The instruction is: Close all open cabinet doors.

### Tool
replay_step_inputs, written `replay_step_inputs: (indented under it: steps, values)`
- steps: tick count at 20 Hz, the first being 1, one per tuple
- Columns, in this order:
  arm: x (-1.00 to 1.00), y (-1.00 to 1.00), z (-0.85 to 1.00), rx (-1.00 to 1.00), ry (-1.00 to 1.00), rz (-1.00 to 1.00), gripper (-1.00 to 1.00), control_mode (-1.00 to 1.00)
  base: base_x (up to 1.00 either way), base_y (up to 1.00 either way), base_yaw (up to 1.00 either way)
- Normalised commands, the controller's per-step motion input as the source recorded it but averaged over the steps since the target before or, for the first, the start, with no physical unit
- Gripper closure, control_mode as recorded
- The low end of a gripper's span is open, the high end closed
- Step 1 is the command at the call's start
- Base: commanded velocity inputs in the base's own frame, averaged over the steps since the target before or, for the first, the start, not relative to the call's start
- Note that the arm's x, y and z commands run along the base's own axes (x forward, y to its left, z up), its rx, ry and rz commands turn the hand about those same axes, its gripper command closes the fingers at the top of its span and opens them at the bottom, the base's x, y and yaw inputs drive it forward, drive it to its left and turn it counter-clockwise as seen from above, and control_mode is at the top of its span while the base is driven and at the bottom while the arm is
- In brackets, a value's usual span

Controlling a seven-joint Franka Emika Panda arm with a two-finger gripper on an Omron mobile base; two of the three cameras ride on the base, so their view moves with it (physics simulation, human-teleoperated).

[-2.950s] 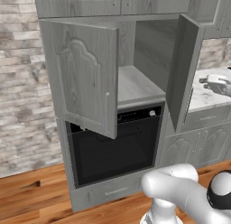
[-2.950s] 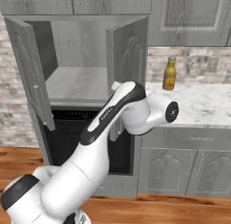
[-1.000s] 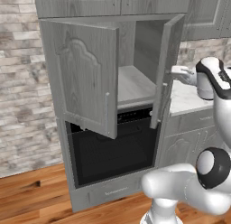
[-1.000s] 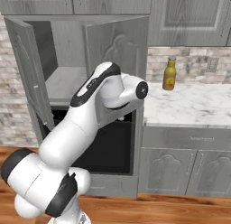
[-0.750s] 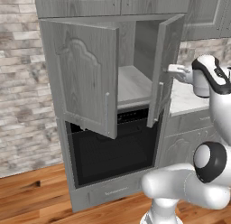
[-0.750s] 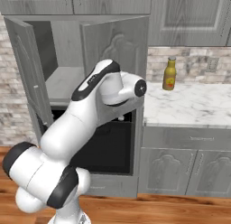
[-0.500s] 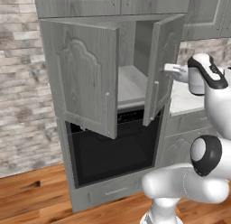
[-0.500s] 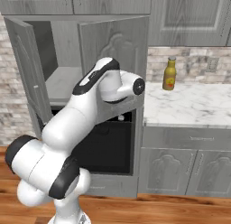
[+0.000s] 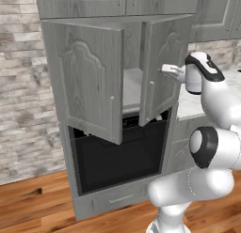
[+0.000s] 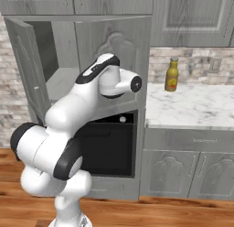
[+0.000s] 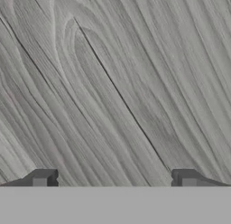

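Two grey wood-grain cabinet doors stand over the oven. The left door (image 9: 87, 81) (image 10: 25, 61) hangs wide open, swung out toward me. The right door (image 9: 157, 49) (image 10: 114, 38) is partly swung in and still ajar. My gripper (image 9: 163, 68) presses against the outer face of the right door at mid height. In the hand view the gripper (image 11: 115, 180) is open, and its fingertips (image 11: 43, 178) stand wide apart right up against the door's wood grain (image 11: 117, 83). In the right base view my arm hides the hand.
A black glass oven (image 9: 117, 157) sits below the cabinet opening. To the right a marble counter (image 10: 196, 107) carries a yellow bottle (image 10: 172, 75). Shut upper cabinets (image 10: 192, 15) run along the top. Wooden floor (image 9: 28, 204) lies in front.
The right door has swung from wide open to well past halfway shut as my arm moved left with the hand against it. The left door has not moved.
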Motion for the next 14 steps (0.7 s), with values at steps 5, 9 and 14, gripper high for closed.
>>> replay_step_inputs:
  steps: [5, 9, 14]
  values:
    - [0.39, 0.18, 0.0, 0.0, 0.0, 0.0, -1.0, -1.0, 0.0, 0.0, 0.0]
    - [0.37, 0.21, 0.0, 0.0, 0.0, 0.0, -1.0, -1.0, 0.0, 0.0, 0.0]
    - [0.39, 0.24, 0.0, 0.0, 0.0, 0.0, -1.0, -1.0, 0.0, 0.0, 0.0]
